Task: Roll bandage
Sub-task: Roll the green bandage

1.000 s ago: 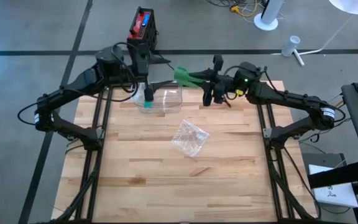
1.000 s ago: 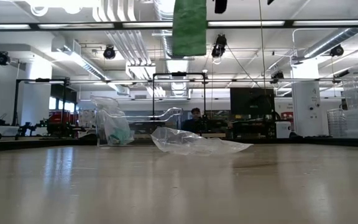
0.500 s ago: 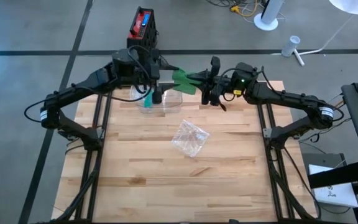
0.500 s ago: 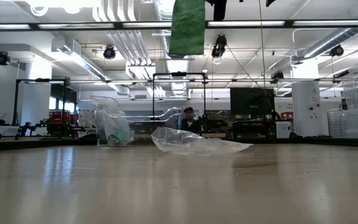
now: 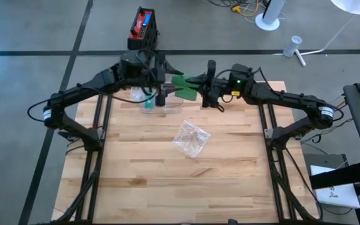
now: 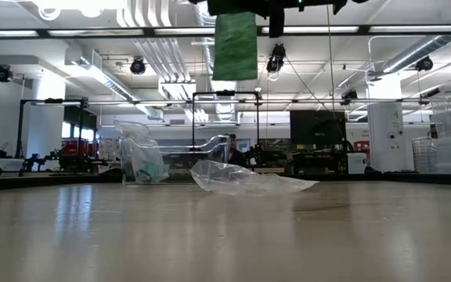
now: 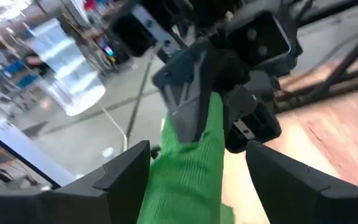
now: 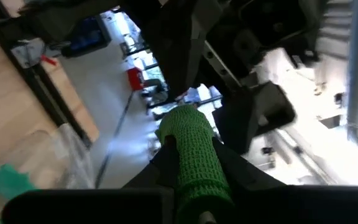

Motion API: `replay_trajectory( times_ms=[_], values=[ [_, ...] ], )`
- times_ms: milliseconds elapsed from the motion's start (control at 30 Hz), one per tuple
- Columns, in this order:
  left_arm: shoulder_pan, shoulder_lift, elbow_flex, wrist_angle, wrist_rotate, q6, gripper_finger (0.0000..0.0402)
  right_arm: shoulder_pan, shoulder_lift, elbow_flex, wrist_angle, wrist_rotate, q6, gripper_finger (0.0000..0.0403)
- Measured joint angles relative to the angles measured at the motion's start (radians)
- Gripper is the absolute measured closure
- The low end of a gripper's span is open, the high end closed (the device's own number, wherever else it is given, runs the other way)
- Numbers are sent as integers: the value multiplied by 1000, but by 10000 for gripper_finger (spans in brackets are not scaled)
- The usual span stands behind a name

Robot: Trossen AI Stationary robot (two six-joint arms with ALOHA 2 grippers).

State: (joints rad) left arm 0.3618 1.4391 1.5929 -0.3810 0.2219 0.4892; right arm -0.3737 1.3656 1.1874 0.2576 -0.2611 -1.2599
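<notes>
A grey workshop floor surrounds a pale wooden table point(image 5: 167, 169), and at table level a long room with ceiling ducts and racks stretches behind it. The green bandage point(image 5: 184, 85) is held in the air above the table's far edge, toward twelve o'clock from the table's middle. From above its long axis runs roughly from three o'clock to nine o'clock, between the two arms; in the low view a flat green strip point(image 6: 236, 45) hangs straight down toward six o'clock, well clear of the wood.

The right hand point(image 5: 206, 82) reaches in from three o'clock with its arm stretched nearly level, fingers narrow and clamped on the bandage's right end; its wrist view shows the knitted green roll point(image 8: 196, 155) running out from between its fingers. The left hand point(image 5: 162, 80) comes from nine o'clock, elbow bent, and meets the bandage's left end. Its two fingers point(image 7: 127, 167) stand fairly wide on either side of the green cloth point(image 7: 185, 174), apart from it as far as the wrist view shows, so I cannot tell that it grips anything.

Just below the left hand, at the table's far edge, sits a clear plastic container point(image 5: 161, 101) with something teal inside. A crumpled clear plastic bag point(image 5: 191, 138) lies near the table's middle, well apart from both hands. A red and black box point(image 5: 143, 26) stands on the floor beyond the table at twelve o'clock.
</notes>
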Motion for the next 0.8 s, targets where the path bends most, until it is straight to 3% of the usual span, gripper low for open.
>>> replay_trajectory(
  times_ms=[800],
  values=[
    [14, 29, -2, -118, -48, 35, 162, 27, 27, 22, 27, -4, -17, 359]
  ],
)
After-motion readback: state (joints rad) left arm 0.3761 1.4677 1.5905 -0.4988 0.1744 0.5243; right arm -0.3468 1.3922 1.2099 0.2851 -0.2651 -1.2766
